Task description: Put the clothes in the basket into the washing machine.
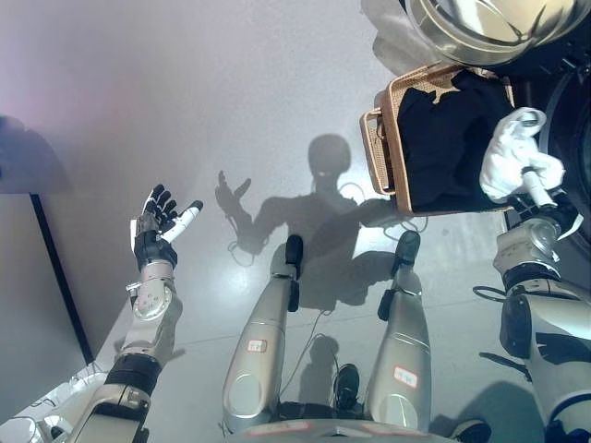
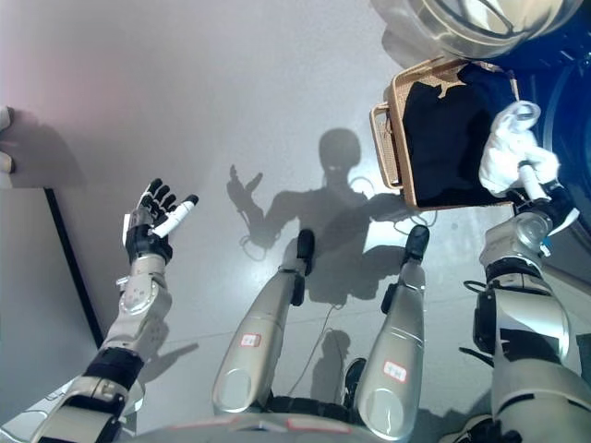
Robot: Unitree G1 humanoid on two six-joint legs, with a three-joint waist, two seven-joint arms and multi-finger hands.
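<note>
A tan wicker basket [image 1: 386, 148] stands on the floor at the upper right, filled with dark clothes [image 1: 452, 138]. My right hand [image 1: 538, 189] is over the basket's near right corner, shut on a white cloth [image 1: 511, 157] bunched above the dark clothes. The washing machine's round clear door shows at the top right, just beyond the basket. My left hand [image 1: 162, 224] is raised far off at the left, open with fingers spread, holding nothing.
A dark line [image 1: 60, 277] runs along the floor at the left, edging a grey panel. White stuff [image 1: 55, 397] lies at the bottom left corner. The grey floor [image 1: 231, 111] stretches between my left hand and the basket.
</note>
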